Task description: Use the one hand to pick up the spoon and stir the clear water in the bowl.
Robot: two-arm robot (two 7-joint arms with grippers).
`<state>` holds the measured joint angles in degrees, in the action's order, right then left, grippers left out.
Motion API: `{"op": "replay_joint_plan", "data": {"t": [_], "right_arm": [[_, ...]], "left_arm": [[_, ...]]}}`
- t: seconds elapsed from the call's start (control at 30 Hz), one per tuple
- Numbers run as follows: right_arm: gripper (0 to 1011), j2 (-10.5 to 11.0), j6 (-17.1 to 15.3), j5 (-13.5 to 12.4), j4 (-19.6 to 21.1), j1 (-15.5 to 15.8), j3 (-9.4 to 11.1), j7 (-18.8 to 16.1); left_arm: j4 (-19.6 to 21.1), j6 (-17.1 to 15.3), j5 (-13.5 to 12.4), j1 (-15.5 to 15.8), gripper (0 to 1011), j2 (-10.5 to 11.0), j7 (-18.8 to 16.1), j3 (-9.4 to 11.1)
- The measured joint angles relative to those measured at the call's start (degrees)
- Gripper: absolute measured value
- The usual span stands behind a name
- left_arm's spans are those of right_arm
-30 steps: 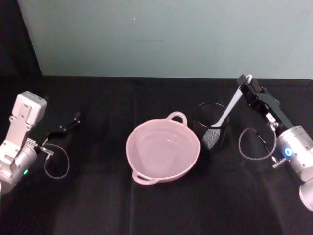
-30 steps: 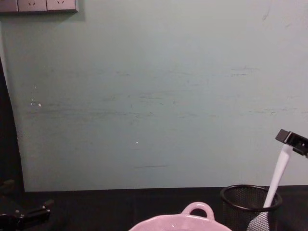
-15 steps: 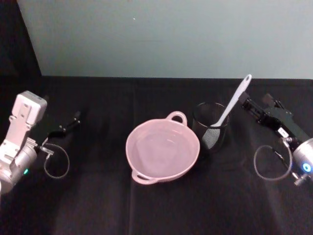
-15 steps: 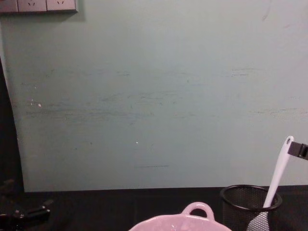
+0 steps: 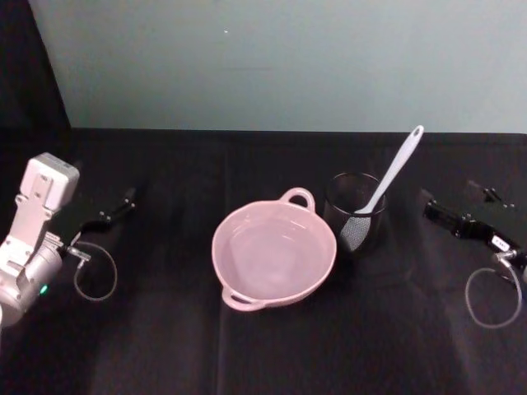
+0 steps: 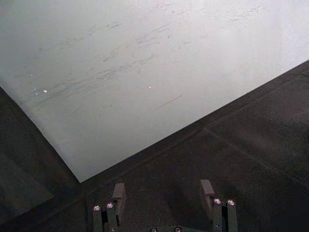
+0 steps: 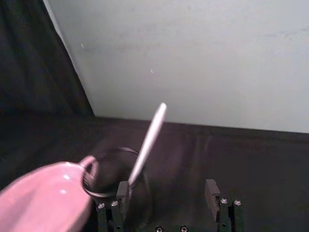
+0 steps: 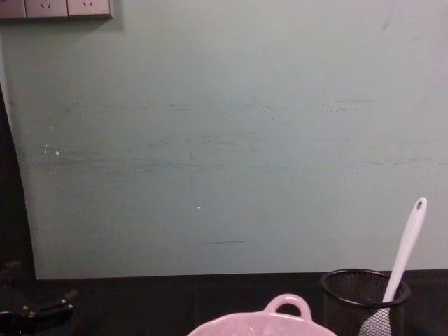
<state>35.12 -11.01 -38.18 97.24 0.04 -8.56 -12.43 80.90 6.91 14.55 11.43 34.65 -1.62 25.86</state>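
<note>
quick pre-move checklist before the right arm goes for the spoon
1. Spoon stands in the mesh cup, handle free above the rim: ok.
2. Right end effector open and holding nothing: ok.
3. Right end effector close to the spoon handle: not ok, it sits off to the cup's right.
4. Bowl upright beside the cup: ok.
5. Water in the bowl: cannot tell.
6. Left end effector parked far left of the bowl: ok.

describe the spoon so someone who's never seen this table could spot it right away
Find the pale pink bowl mid-table on the black cloth; just to its right stands a black wire-mesh cup. The spoon stands in that cup, leaning right: the one long slim white utensil, with a small hole at its handle tip.
</note>
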Motion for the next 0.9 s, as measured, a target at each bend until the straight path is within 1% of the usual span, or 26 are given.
{"op": "replay_joint_plan", "data": {"t": [0.1,0.13,0.2,0.27,0.4,0.43,0.5,0.53,0.63,0.67,0.73,0.77,0.83,0.9], "right_arm": [[1003,0.27,-0.47,1.93,-1.24,-0.89,-0.68,0.18],[1002,0.37,-0.44,3.62,-2.15,-1.61,-1.29,0.51],[1002,0.38,-0.1,5.29,-3.28,-2.39,-2.04,0.74],[1002,-0.13,1.54,8.98,-6.2,-4.33,-3.65,1.1],[1002,-0.99,3.59,12.23,-9.88,-6.79,-5.44,1.03],[1003,-1.4,4.64,13.97,-11.6,-8.05,-6.3,0.91],[1003,-1.86,5.87,15.63,-13.3,-9.28,-7.13,0.71],[1002,-2.35,7.28,17.29,-14.97,-10.48,-7.83,0.65],[1002,-3.09,9.74,19.65,-16.93,-11.78,-8.55,0.82],[1002,-3.73,11.52,21.06,-18.17,-12.47,-8.81,1.36],[1002,-4.6,14.12,22.7,-20.0,-13.27,-9.07,1.92],[1003,-4.9,14.8,23.14,-20.68,-13.56,-9.14,2.02],[1002,-5.69,15.92,24.03,-22.23,-14.24,-9.3,2.2],[1002,-6.11,16.12,24.34,-23.09,-14.53,-9.32,2.2]], "left_arm": [[0.0,0.0,0.0,0.0,1011,0.0,0.0,0.0],[0.0,0.0,0.0,0.0,1011,0.0,0.0,0.0],[0.0,0.0,0.0,0.0,1011,0.0,0.0,0.0],[0.0,0.0,0.0,0.0,1011,0.0,0.0,0.0],[0.0,0.0,0.0,0.0,1011,0.0,0.0,0.0],[0.0,0.0,0.0,0.0,1011,0.0,0.0,0.0],[0.0,0.0,0.0,0.0,1011,0.0,0.0,0.0],[0.0,0.0,0.0,0.0,1011,0.0,0.0,0.0],[0.0,0.0,0.0,0.0,1011,0.0,0.0,0.0],[0.0,0.0,0.0,0.0,1011,0.0,0.0,0.0],[0.0,0.0,0.0,0.0,1011,0.0,0.0,0.0],[0.0,0.0,0.0,0.0,1011,0.0,0.0,0.0],[0.0,0.0,0.0,0.0,1011,0.0,0.0,0.0],[0.0,0.0,0.0,0.0,1011,0.0,0.0,0.0]]}}
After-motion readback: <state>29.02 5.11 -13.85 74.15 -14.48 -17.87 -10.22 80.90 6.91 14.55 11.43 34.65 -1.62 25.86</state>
